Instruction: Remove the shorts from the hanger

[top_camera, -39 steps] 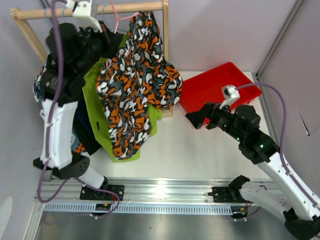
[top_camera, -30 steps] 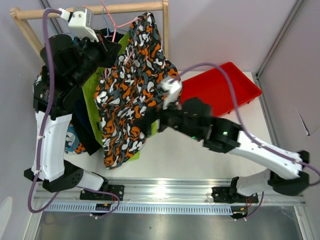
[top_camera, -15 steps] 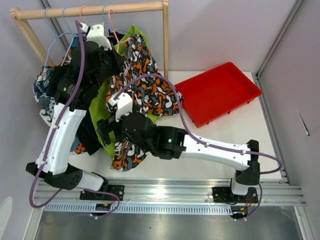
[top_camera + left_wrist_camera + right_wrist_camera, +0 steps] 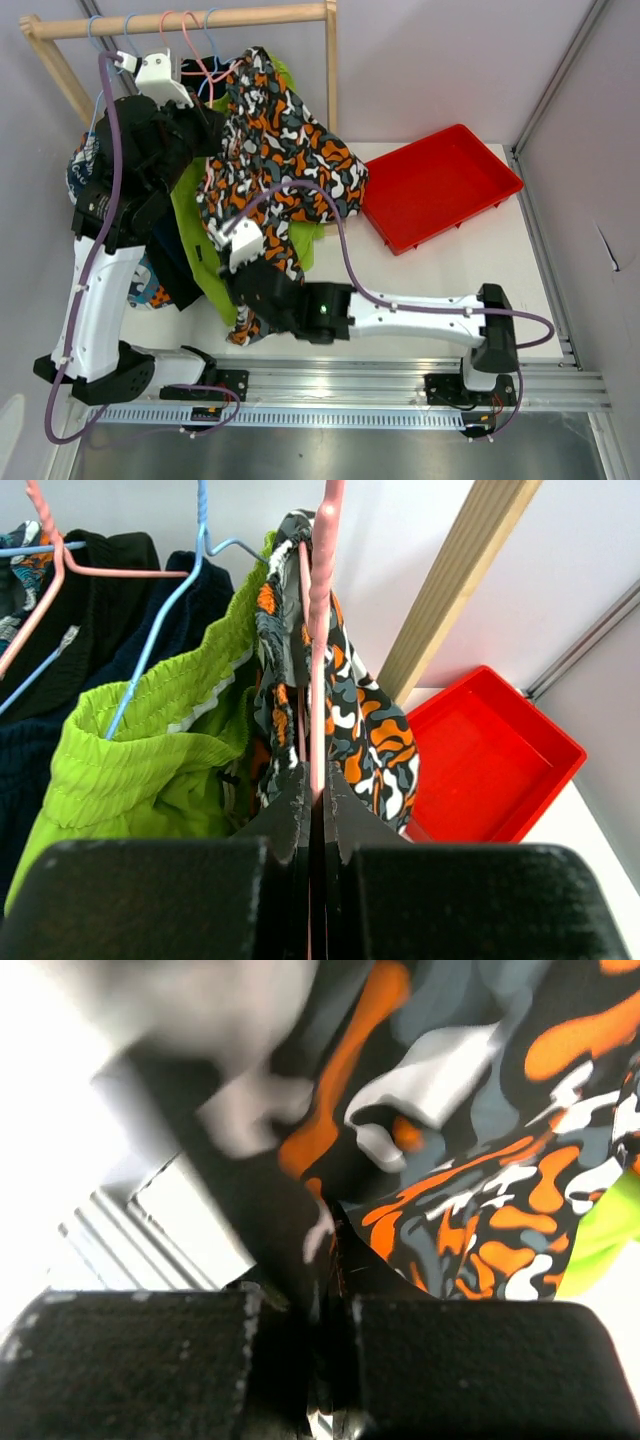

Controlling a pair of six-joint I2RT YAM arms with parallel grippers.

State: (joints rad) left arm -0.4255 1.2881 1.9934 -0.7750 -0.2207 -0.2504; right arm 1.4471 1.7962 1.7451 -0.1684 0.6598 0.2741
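The orange-black-white camouflage shorts hang from a pink hanger on the wooden rail. My left gripper is shut on the hanger's pink wire just below the shorts' waistband; in the top view the left gripper is up at the rack. My right gripper is shut on the camouflage shorts near the low hem, and the right gripper sits at the front left. Lime green shorts hang on a blue hanger beside dark navy shorts.
A red tray lies at the back right of the white table. The rack's wooden post stands between shorts and tray. Blue-orange-white patterned shorts hang at far left. The metal base rail runs along the near edge.
My right arm swung from the red tray across to the left, down to the camouflage shorts' lower hem, and shut on the fabric. The left arm shifted with the hanger.
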